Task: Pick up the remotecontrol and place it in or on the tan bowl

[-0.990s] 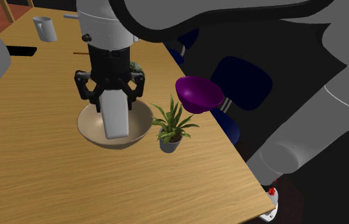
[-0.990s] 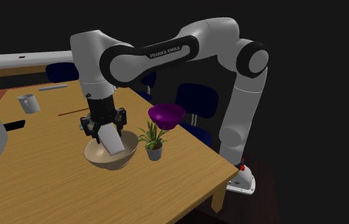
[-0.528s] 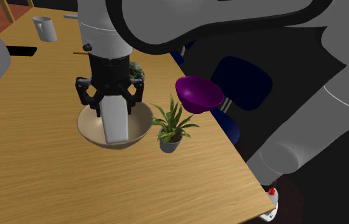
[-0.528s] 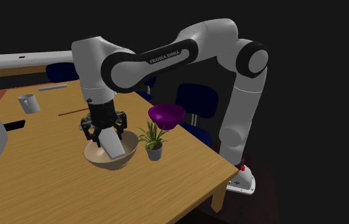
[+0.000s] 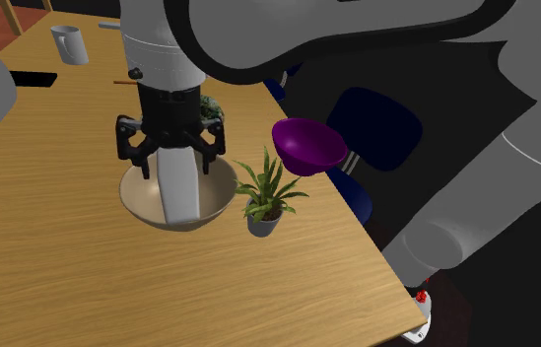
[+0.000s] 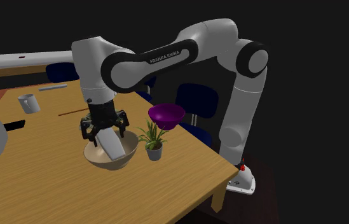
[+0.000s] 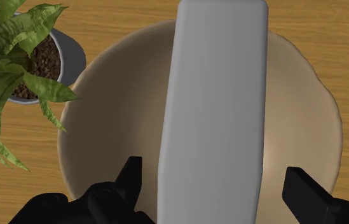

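Over the tan bowl [image 5: 138,202], near the tabletop's [image 5: 51,266] edge on the shoulder view's right, my gripper [image 5: 171,150] hangs with its fingers [image 7: 131,184] spread wide; they hold nothing. Between them stands the grey remote [image 7: 214,108]; in the wrist view I see a gap on each side of it, so it is not squeezed. Its low end looks to rest down inside the bowl; its top end leans up toward my gripper. Just beside the bowl, closer to that edge, is a little green plant [image 5: 263,197] in a pot; a purple bowl [image 5: 307,143] is near the plant. I think the job is almost done; the remote is in the bowl. What is left, I guess, is to lift my gripper up and away; I must not bump the remote or the plant.
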Available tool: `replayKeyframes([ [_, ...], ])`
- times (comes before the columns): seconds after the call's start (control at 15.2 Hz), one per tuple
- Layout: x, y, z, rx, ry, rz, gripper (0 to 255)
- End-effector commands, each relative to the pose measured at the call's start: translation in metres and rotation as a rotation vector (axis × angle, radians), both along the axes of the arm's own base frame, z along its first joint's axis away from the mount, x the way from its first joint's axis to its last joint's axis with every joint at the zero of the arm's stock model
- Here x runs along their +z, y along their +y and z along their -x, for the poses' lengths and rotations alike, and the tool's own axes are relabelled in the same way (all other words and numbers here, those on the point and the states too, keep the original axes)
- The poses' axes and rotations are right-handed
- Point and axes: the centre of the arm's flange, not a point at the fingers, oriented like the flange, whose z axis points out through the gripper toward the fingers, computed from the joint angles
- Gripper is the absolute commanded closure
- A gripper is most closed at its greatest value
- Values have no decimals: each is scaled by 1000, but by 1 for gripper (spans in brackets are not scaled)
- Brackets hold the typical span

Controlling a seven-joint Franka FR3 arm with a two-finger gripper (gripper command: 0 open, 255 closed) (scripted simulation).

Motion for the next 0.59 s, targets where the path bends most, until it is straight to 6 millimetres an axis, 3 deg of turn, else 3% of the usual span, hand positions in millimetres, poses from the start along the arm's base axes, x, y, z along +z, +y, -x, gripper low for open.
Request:
replayKeyframes([
  [0.0,0,0,0,0,0,0,0],
  [0.26,50,0,1,0,0,0,0],
  [0.53,50,0,1,0,0,0,0],
])
